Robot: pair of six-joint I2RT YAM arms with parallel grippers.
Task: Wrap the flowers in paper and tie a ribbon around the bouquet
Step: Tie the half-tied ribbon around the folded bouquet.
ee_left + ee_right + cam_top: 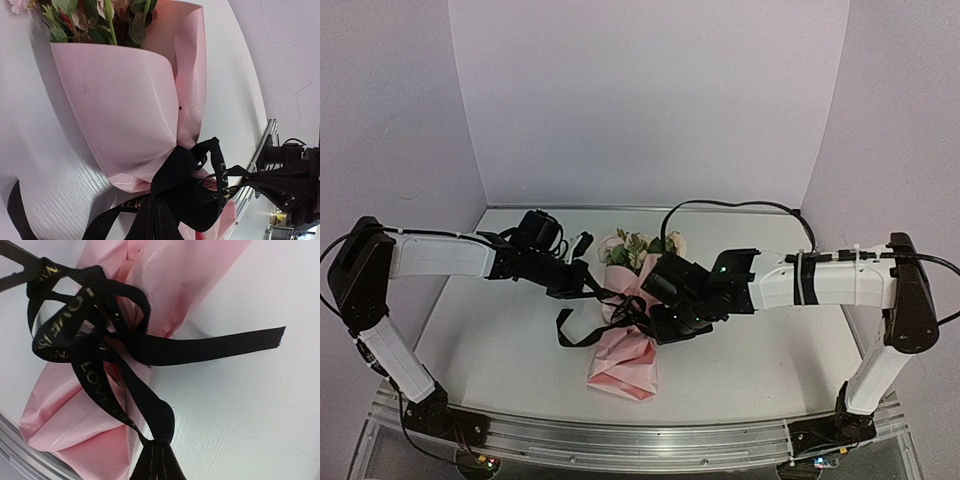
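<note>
The bouquet lies mid-table: flowers (640, 245) pointing away, pink paper (623, 368) folded around the stems. In the left wrist view the paper (120, 100) forms a cone with the flowers (95, 20) at its top. The black ribbon (187, 170) is knotted around the narrow waist. My left gripper (155, 210) is shut on a loop of it. From the other side my right gripper (157, 447) is shut on another loop of the ribbon (95, 340), whose free end (240, 340) lies on the table. In the top view both grippers, left (592, 285) and right (658, 318), flank the knot.
White table (500, 350) with lilac walls behind and at both sides. A metal rail (640, 440) runs along the near edge. A ribbon tail (570, 332) trails left of the bouquet. The right gripper (290, 182) shows at the right of the left wrist view.
</note>
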